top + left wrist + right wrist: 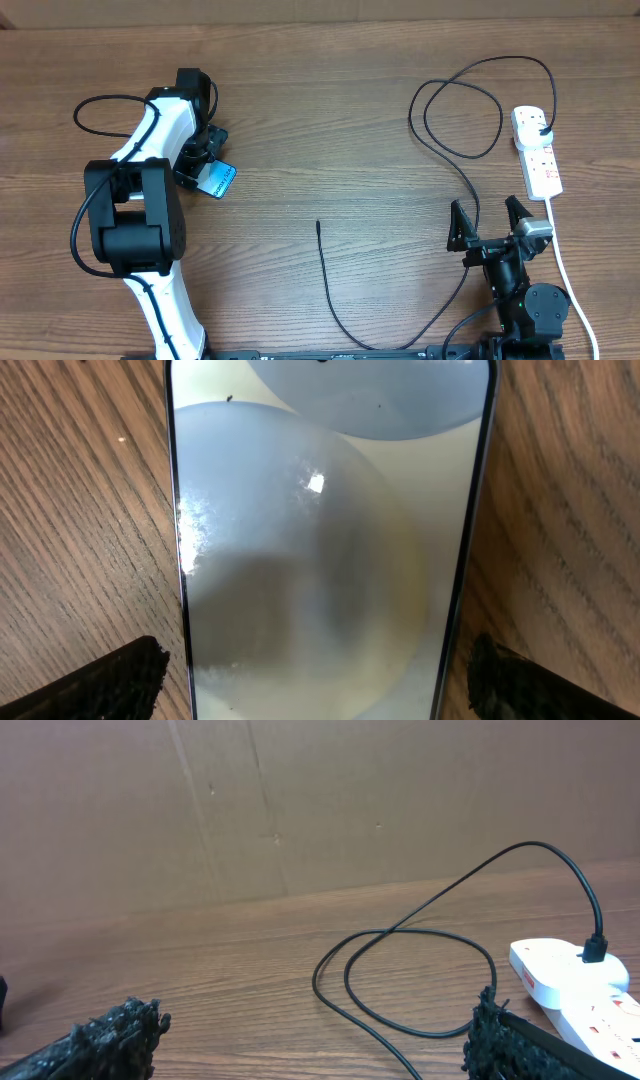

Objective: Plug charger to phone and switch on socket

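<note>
The left hand [315, 685], released with jaws wide, straddles the slim phone [320, 510] with a pale blue screen, flat on the brown wooden table [330, 110] at 9 o'clock. The right hand [490, 222], released and empty, sits at 4 o'clock. The thin black charger cable [323, 262] has its tip mid-table and its plug in the white power strip socket [540, 165] at 2 o'clock. An off-centre squeeze could skid the phone. No containers are visible.

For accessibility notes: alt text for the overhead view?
Thin black charger cable loops across a brown wooden table from a white power strip. Open left end effector sits over a blue-screened phone; open right end effector is near the strip.
</note>
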### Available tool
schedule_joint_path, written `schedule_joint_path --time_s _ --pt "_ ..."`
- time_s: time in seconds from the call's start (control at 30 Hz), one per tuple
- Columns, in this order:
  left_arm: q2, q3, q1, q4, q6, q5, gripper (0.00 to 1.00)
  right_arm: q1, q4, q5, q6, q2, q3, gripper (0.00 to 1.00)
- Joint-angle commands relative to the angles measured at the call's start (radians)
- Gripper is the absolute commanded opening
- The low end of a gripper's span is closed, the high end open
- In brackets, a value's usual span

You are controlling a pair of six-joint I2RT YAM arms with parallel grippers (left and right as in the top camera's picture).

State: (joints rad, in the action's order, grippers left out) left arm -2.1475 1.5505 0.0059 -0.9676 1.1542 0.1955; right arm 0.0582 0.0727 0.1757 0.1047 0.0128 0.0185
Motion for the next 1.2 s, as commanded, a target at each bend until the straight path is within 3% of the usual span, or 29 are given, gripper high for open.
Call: schedule_joint_path --time_s 0.0,0.57,1.17 --pt "-0.039 -0.043 -0.003 -0.001 0.021 0.017 1.0 -0.005 -0.003 -0.01 0.0 -0.01 -0.011 1.0" --pt "-0.039 -0.043 -0.003 0.008 0.019 0.013 1.0 -0.005 -0.003 -0.01 0.0 -0.01 -0.011 1.0" --pt "-0.039 -0.043 0.005 0.053 -0.082 -0.058 1.0 -0.005 -0.003 -0.011 0.0 -0.01 -0.011 1.0"
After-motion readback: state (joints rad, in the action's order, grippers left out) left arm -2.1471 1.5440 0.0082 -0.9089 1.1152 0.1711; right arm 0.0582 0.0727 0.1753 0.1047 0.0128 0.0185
